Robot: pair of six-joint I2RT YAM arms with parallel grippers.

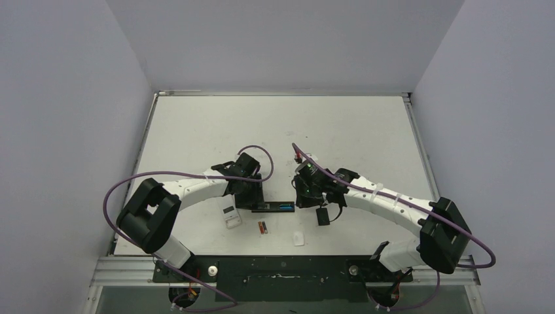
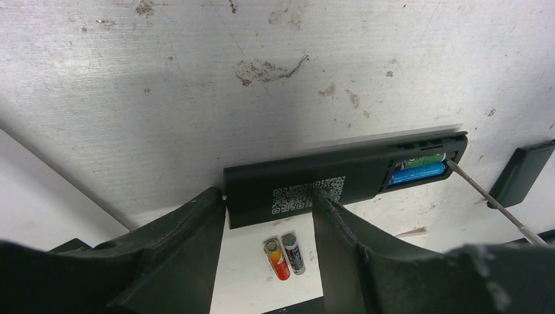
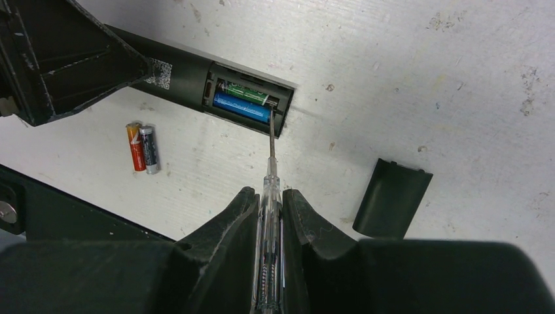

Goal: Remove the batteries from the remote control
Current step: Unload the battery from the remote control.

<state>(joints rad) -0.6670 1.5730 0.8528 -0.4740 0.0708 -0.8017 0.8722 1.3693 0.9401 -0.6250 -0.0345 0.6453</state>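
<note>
The black remote [image 2: 340, 183] lies back up, its battery bay open. A blue battery [image 3: 241, 108] and a green-labelled one [image 3: 245, 93] sit in the bay. Two loose batteries lie on the table beside it, one reddish-orange [image 3: 136, 156] and one dark [image 3: 150, 157]. My left gripper [image 2: 268, 199] is open, with its fingertips [image 2: 327, 209] down at the remote's closed end. My right gripper [image 3: 268, 193] is shut on a clear-handled screwdriver [image 3: 271, 176]. The screwdriver's tip is at the end of the blue battery. The remote also shows in the top view [image 1: 275, 207].
The black battery cover [image 3: 391, 196] lies on the table right of the remote. A small white remote [image 1: 230, 216] lies left of the loose batteries [image 1: 262, 227], and a small white piece [image 1: 298, 239] lies near the front edge. Walls enclose the table.
</note>
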